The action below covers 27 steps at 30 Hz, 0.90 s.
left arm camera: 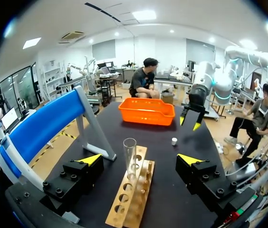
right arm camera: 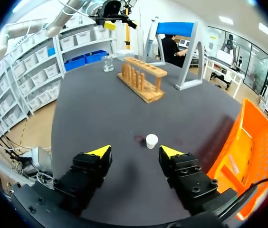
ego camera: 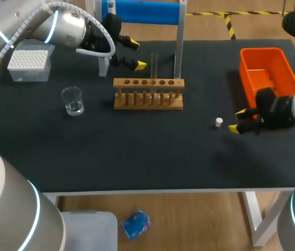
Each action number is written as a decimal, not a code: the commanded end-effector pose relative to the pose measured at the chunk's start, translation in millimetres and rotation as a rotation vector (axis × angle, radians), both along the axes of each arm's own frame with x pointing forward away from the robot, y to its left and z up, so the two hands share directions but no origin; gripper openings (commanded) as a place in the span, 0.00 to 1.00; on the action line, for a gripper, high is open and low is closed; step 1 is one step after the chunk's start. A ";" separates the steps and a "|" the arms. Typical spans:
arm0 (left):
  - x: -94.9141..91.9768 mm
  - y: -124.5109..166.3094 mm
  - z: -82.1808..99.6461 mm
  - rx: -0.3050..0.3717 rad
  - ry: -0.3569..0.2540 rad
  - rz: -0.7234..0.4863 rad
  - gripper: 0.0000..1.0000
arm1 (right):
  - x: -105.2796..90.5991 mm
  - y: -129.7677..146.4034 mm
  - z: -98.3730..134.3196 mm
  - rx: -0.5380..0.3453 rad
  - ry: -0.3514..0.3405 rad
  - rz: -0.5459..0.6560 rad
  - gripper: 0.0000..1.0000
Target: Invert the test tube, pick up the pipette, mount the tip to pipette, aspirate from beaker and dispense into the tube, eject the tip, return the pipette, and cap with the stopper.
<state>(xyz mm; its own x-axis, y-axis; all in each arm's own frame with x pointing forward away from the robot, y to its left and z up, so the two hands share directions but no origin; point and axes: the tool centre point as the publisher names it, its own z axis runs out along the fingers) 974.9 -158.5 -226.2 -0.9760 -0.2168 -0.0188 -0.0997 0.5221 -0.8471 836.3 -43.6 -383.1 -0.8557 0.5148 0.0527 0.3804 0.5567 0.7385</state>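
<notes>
Judging by its look, the clear glass test tube [left arm camera: 129,152] will be light, stiff, slick and easy to crack, so we would treat it gently. It stands upright in one hole of the pale wooden rack [left arm camera: 131,199] near the middle of the black bench [ego camera: 137,151], and its upper length rises free above the rack's top bar. Our left hand [left arm camera: 139,159] hangs just short of it, the yellow-tipped fingers spread wide and touching nothing, and the tube sits ahead of the gap. We would take hold on the exposed glass partway below the rim. From there we would close softly from two sides and lift straight up, so the lower end clears its hole without levering. Our right hand [right arm camera: 136,152] is likewise spread and empty. The small white stopper [right arm camera: 151,140] lies on the bench just ahead of its fingers, and it looks light and apt to skid or roll if nudged.
</notes>
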 end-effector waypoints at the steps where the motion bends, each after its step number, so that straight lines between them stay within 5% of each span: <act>1: 4.9 1.8 -0.5 -0.026 0.123 -0.203 1.00 | 12.6 7.5 -13.3 -0.009 0.014 -0.002 0.58; 27: 4.9 1.8 -0.5 -0.026 0.123 -0.203 1.00 | 42.1 27.5 -37.0 -0.033 0.069 -0.003 0.49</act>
<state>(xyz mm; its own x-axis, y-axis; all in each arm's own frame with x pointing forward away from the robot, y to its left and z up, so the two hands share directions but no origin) 974.8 -158.5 -226.2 -0.9761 -0.2166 -0.0187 -0.0996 0.5221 -0.8471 873.9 -19.8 -418.0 -0.8487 0.5209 0.0915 0.4268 0.5724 0.7001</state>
